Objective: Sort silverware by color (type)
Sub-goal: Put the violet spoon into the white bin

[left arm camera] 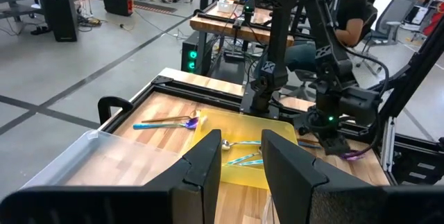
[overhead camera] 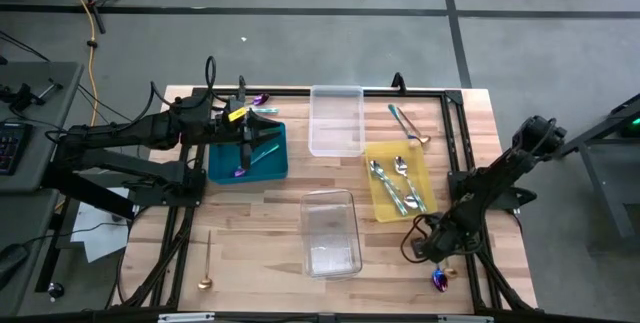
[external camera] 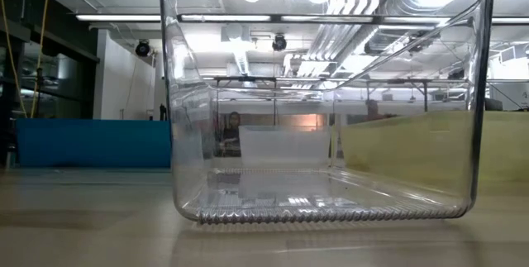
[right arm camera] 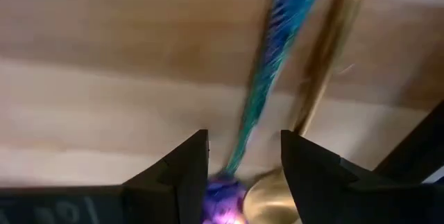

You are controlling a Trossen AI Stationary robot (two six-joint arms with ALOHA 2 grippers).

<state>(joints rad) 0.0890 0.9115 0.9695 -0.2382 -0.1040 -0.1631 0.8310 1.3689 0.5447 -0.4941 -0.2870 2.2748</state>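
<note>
My right gripper [right arm camera: 239, 182] is open, low over the table's near right corner [overhead camera: 440, 261]. Its fingers stand on either side of an iridescent purple-blue spoon [right arm camera: 274, 64], whose bowl [right arm camera: 222, 203] lies beside a gold spoon [right arm camera: 326, 57]. Both lie flat on the wood [overhead camera: 441, 280]. My left gripper [left arm camera: 239, 165] is open above the teal tray [overhead camera: 275, 163], which holds iridescent pieces [overhead camera: 240, 171]. Silver and teal-handled spoons [overhead camera: 398, 183] lie in the yellow tray [overhead camera: 378, 203]. A teal-handled piece and a gold one [overhead camera: 405, 123] lie near the far edge. Another gold spoon [overhead camera: 205, 263] lies near left.
One clear tray [overhead camera: 330, 233] stands near the middle and fills the low view [external camera: 331, 93]; a second [overhead camera: 335, 118] stands at the far edge. A purple piece [overhead camera: 260, 100] lies behind the teal tray. A person [left arm camera: 354, 9] sits beyond the table's right side.
</note>
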